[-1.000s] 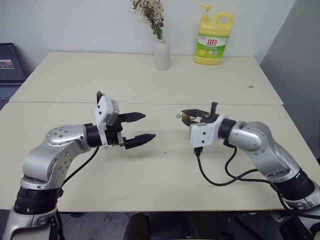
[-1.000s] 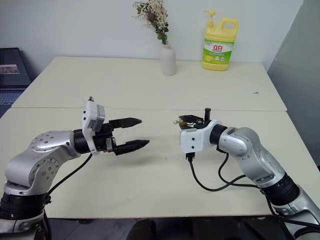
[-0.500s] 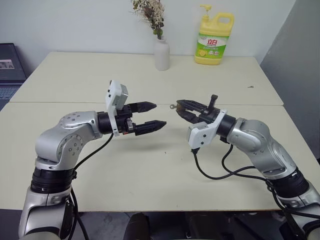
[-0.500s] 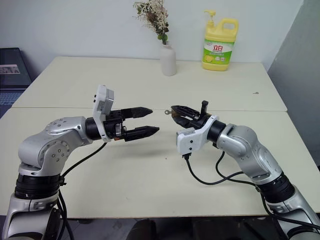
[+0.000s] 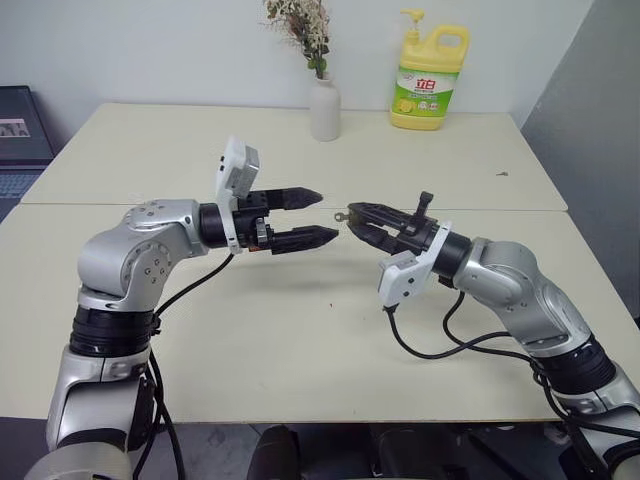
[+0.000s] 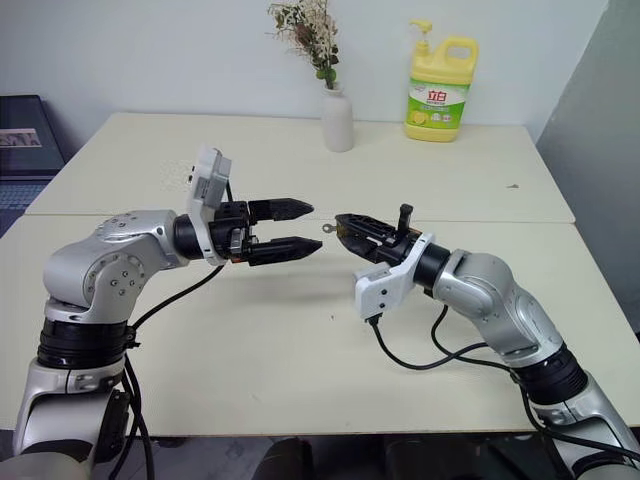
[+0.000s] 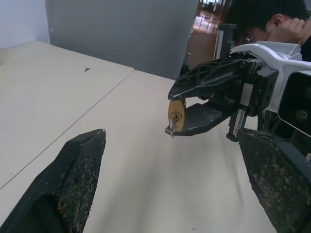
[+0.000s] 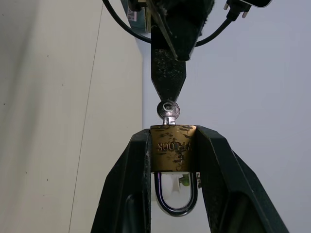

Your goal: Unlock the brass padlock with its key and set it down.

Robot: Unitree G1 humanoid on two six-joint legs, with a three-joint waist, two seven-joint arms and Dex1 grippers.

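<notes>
Right pincer pinching padlock above the table, key sticking from its body. Left pincer spread wide, tips just short of key.

This looks like an office or lab room set up for robot trials. Two plain cream counters stand pushed together edge to edge, bare-topped, against a blank pale wall. Well beyond the jaws, at the far edge, stand a white vase of dried flowers and, near it, a yellow bottle of dish soap. A grey partition panel closes the room on the right-hand side. A dark laptop sits off past the left jaws. Behind the right jaws, a person sits close by.
</notes>
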